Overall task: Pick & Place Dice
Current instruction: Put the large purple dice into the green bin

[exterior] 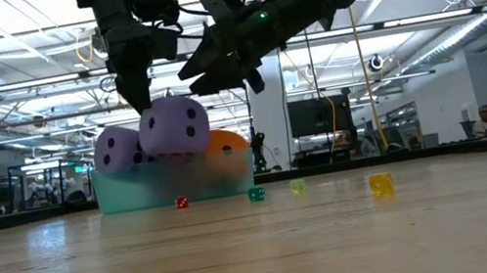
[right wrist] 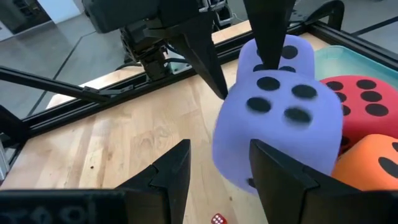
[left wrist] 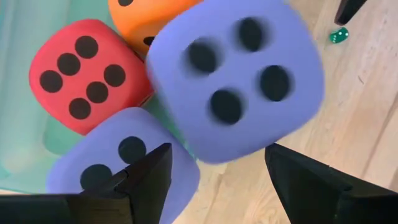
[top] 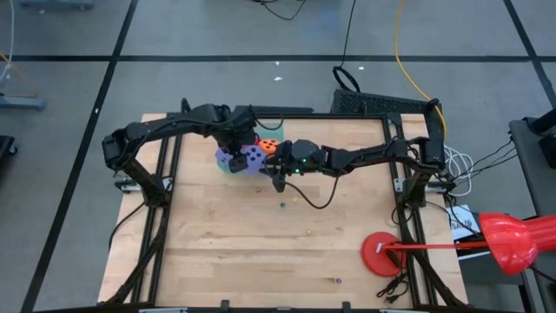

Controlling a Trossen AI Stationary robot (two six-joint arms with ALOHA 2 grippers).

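A teal tray [exterior: 163, 188] lies at the table's far middle. In it sit a red die [left wrist: 84, 74], an orange die [left wrist: 143, 18] and a purple-blue die [left wrist: 118, 162]. A second purple-blue die [exterior: 174, 126], blurred, is higher than the others, over the tray's right part. My left gripper [left wrist: 217, 152] is open right above it, pointing down, with its fingers on either side of the die's top. My right gripper [right wrist: 217, 149] is open and holds nothing, close to the tray's right near side, facing the dice. My left gripper stands open over the upper purple-blue die's top [right wrist: 273, 59], coming from above. I cannot tell whether either fingertip touches the die. The die is at the height of the other dice's tops; what it rests on is hidden.
Tiny dice lie on the wood near the tray: red [exterior: 181, 203], green [exterior: 256, 194], yellow-green [exterior: 298, 187], yellow [exterior: 381, 184]. A red round stand [top: 380, 252] sits at the table's right near corner. The right arm's cable [top: 317, 202] loops over the middle. Bare wood lies nearer.
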